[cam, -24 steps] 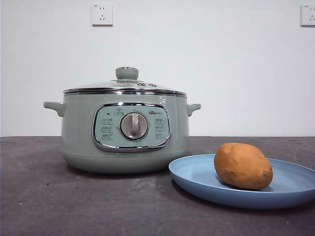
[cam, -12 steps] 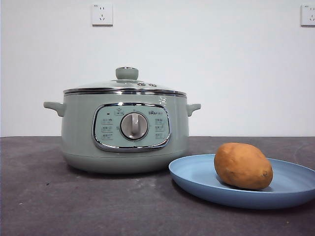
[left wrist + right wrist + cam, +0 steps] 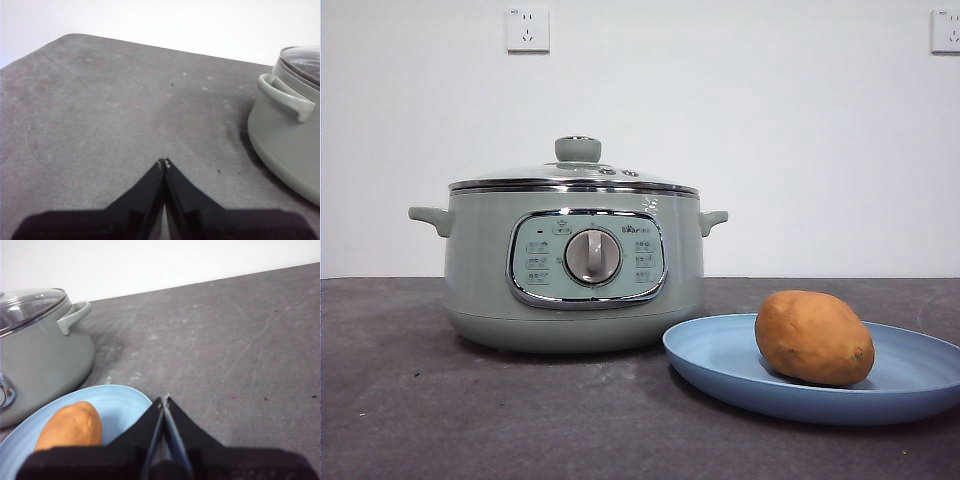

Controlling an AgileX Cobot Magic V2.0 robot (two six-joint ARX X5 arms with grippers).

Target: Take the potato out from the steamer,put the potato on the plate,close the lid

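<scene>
Potato (image 3: 814, 337) resting on plate (image 3: 720, 362), firm, likely light. Lid (image 3: 575, 174) seated on steamer (image 3: 480, 270). Left gripper (image 3: 163, 162), right gripper (image 3: 164, 401): fingers pressed together, empty.

A plain white wall (image 3: 770, 140) fills the back of the front view, evenly lit and bare apart from two white power sockets: one (image 3: 528, 29) high up left of centre, the other (image 3: 946, 30) cut by the right edge. Below it runs a dark grey surface (image 3: 400, 400) (matte, mottled, flecked with pale specks and fine scratches). The left wrist view shows its rounded corner (image 3: 75, 36) against the wall.
</scene>
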